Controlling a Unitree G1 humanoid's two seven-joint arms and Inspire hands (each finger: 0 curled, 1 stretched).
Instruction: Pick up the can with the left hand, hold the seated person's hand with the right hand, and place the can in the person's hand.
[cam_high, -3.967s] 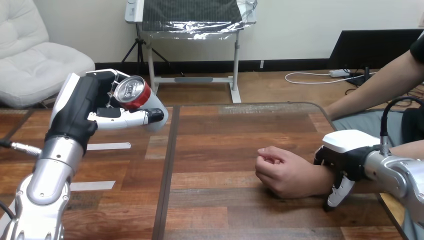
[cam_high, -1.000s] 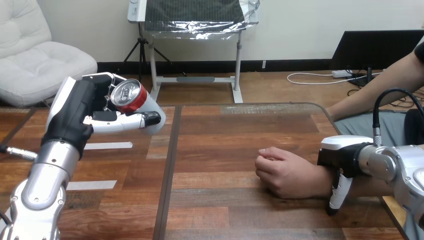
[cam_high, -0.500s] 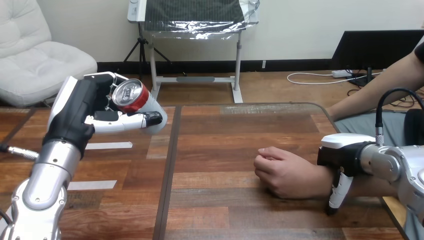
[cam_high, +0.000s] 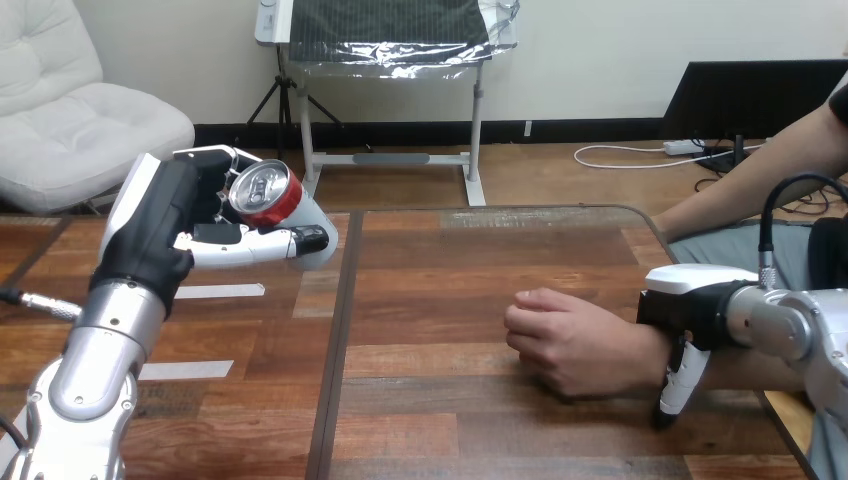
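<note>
Print on the can (cam_high: 268, 195): I see a red band under a silver lid with its pull-tab, and a pale lower body; any writing is too small for me to read.
Can, position: raised above the left part of the table (cam_high: 450, 260), touching no surface, tilted so that the lid faces up and toward my camera.
Can relative to the fingers: the left hand's fingers (cam_high: 215, 155) curl over the lid end from above and behind; the thumb (cam_high: 262, 242) lies along the underside, its tip near the pale end. The can sits between them, against the palm.
Left hand (cam_high: 165, 225): closed round the can, back shell turned to the view's left, the silver forearm rising from the bottom-left corner.
Right hand (cam_high: 685, 305): set over the person's wrist from the view's right, white back shell uppermost. I cannot tell from here whether it grips the wrist or only rests on it.
Person's hand (cam_high: 565, 340): resting on the right half of the table, loosely curled, knuckles toward the centre, holding nothing.
Can to person's hand: well apart, with the table's dark centre seam between them.
Tape strips (cam_high: 215, 291): two white strips flat on the wood under the left arm, carrying no marks I can read.
</note>
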